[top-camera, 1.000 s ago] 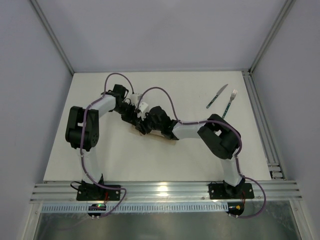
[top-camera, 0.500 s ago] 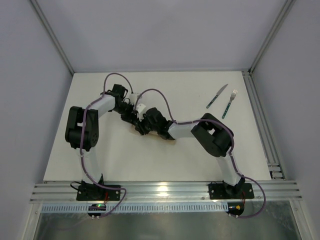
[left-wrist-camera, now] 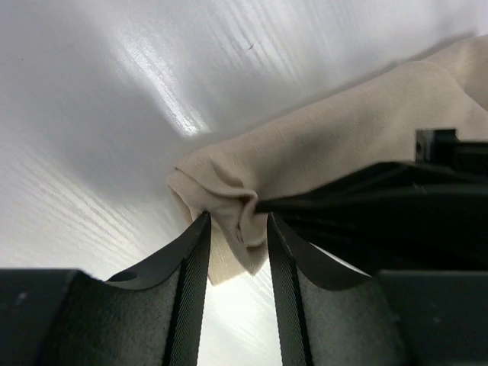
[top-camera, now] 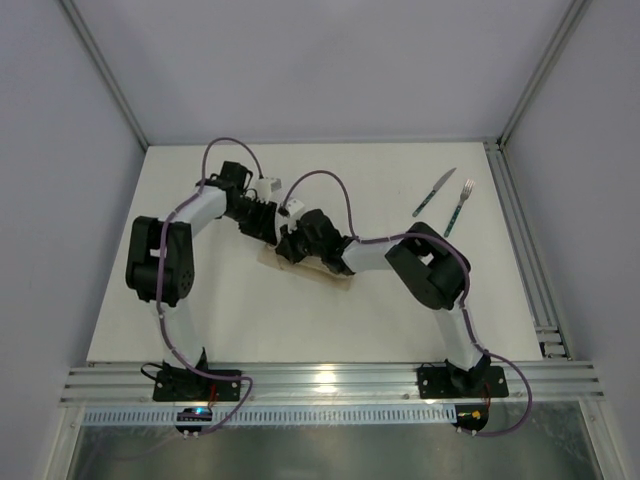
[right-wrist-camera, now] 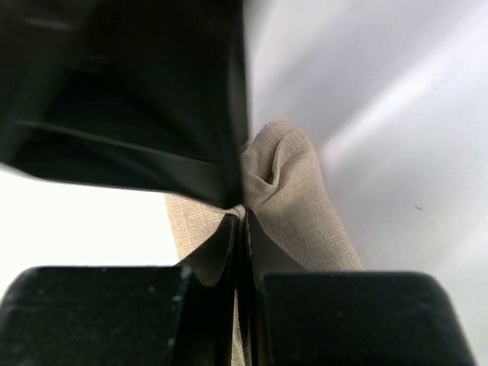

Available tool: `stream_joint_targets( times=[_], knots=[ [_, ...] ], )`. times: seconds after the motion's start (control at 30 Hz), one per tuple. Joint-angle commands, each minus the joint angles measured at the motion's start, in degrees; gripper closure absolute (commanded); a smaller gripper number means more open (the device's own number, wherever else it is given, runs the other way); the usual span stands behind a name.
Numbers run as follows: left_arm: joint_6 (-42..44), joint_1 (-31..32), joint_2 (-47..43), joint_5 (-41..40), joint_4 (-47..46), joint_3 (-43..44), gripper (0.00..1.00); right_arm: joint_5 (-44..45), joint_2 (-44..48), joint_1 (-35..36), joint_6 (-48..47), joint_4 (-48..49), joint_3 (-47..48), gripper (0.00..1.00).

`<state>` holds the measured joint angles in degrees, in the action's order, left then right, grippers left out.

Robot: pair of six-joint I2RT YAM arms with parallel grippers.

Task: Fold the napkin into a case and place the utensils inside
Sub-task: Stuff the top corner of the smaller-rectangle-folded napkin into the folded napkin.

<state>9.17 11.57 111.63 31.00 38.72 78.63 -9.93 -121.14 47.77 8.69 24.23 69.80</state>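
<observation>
napkin (top-camera: 335,278): narrow folded strip, mid-table, under both grippers
left gripper (left-wrist-camera: 236,221): fingers parted, bunched napkin end between them
right gripper (right-wrist-camera: 244,217): fingers pressed together, pinching napkin
knife (top-camera: 434,193), fork (top-camera: 460,207): near far right corner

On the table (top-camera: 300,325), the napkin (top-camera: 322,274) lies centrally, knife (top-camera: 434,193) (left of fork (top-camera: 460,207)) behind-right.

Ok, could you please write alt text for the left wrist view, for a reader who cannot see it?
A bunched corner of the beige napkin lies between the two dark fingers of the left hand, which stand apart. The black right arm reaches in from the right over the cloth, on a glossy white table.
</observation>
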Motion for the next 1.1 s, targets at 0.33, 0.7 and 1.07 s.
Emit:
stream_joint_targets(
  times=[0.33,0.7,1.07],
  knots=[
    [1.46,2.04,-11.88,-8.05,2.07,0.66,0.71,-7.12,-2.34,-6.28,19.43,11.80,-2.39,0.96],
    [1.91,11.54,-5.29,-22.21,-7.60,-2.86,0.64,-8.87,-3.84,-8.30,28.66,15.58,-3.97,0.96],
    [2.70,15.15,-6.86,-26.35,-10.32,-6.20,0.63,-9.05,-4.45,-9.18,33.58,16.90,-4.50,0.96]
  ],
)
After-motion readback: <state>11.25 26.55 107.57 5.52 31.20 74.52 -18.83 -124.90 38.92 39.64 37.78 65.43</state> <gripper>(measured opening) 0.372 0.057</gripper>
